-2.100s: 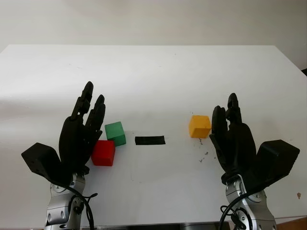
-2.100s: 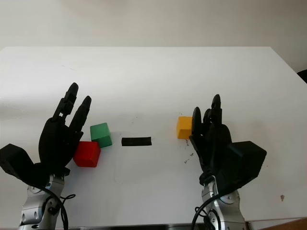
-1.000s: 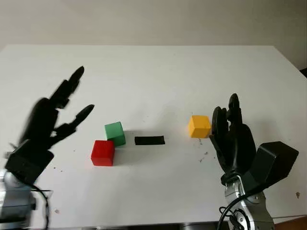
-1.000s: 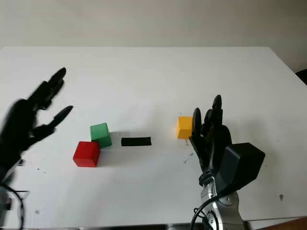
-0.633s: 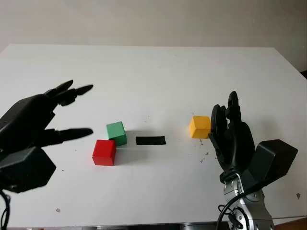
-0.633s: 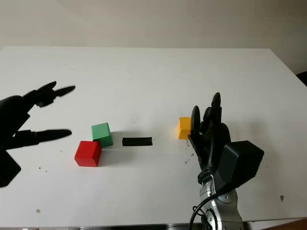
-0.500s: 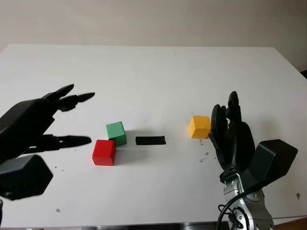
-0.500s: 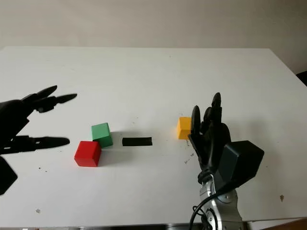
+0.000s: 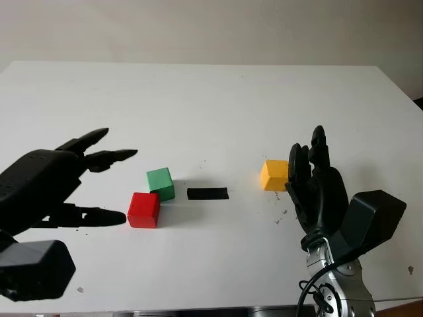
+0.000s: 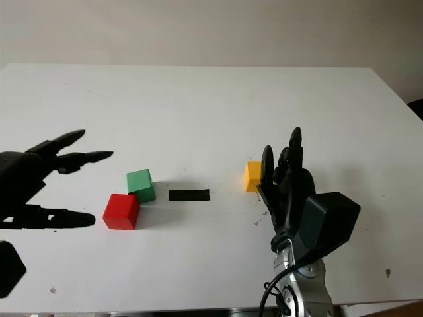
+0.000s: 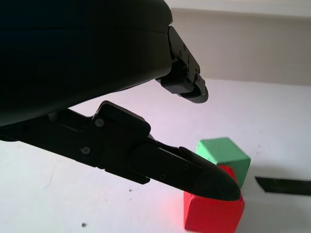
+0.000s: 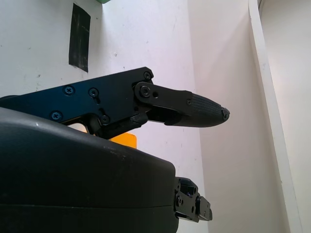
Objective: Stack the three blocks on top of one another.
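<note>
nothing's stacked yet. all three blocks sit flat on the white counter [image 9: 211, 92]: the red block [image 9: 143, 210] and the green block [image 9: 160, 183] are touching at a corner over on the left, and the yellow block [image 9: 273, 175] is well apart on the right, with a strip of black tape [image 9: 207, 193] between the two groups.

looks to me like the reach for the first pick. the left hand [image 9: 49, 185] is wide, holding nothing, hovering just beside the red block with one finger low by its near side and the others higher up. i'd guess it needs to slide in so the block sits between the fingers, then close.

the right hand [image 9: 316, 188] is open too, upright just beside the yellow block.

compared with a couple of seconds back, the left hand has swung out from just left of the red and green pair and turned sideways; the blocks and the right hand haven't budged.
</note>
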{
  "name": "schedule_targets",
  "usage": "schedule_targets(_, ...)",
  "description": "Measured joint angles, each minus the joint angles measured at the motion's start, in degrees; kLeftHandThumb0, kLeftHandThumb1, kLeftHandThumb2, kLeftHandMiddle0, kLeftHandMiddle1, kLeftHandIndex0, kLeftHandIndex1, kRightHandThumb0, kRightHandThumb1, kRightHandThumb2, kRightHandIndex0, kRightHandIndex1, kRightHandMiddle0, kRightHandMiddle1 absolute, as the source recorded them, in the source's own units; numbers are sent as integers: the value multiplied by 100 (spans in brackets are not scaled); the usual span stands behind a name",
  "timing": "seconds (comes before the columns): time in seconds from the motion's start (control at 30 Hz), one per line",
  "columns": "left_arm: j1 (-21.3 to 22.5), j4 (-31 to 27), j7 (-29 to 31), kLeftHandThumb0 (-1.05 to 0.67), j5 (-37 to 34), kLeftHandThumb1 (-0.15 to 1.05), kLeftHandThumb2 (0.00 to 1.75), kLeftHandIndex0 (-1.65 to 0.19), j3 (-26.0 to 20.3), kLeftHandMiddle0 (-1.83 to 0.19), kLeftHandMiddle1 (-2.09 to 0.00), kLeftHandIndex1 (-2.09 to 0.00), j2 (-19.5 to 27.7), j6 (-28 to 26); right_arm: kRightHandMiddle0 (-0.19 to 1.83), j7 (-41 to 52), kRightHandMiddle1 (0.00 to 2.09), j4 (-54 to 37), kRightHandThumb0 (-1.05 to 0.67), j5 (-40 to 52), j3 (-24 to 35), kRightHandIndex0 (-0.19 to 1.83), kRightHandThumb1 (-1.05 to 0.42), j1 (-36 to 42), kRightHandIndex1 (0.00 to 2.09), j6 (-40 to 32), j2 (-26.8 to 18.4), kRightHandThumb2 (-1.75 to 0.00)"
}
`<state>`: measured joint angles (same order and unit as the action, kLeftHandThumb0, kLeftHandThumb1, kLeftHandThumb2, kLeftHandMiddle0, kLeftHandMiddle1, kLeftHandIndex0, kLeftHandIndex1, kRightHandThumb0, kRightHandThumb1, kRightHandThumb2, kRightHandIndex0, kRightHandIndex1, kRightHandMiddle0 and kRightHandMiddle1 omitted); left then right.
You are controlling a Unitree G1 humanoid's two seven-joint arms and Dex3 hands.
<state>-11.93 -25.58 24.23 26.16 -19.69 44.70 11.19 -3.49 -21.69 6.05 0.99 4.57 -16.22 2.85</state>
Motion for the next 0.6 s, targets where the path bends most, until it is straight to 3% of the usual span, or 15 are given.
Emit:
schedule_targets(0.47, -163, -324, -193, -95, 1091, 104, 6, -41, 408, -4, -5, -4, -272, -154, -19, -17, 0, 0, -63, 92, 14, -19, -105, 1, 0, 2, 17, -53)
schedule_targets(0.6, -180, -344, -573, -96, 1488, 105, 10, -44, 550, -6, -6, -6, -481, -120, -19, -17, 0, 0, -62, 91, 11, -19, -105, 1, 0, 2, 16, -54)
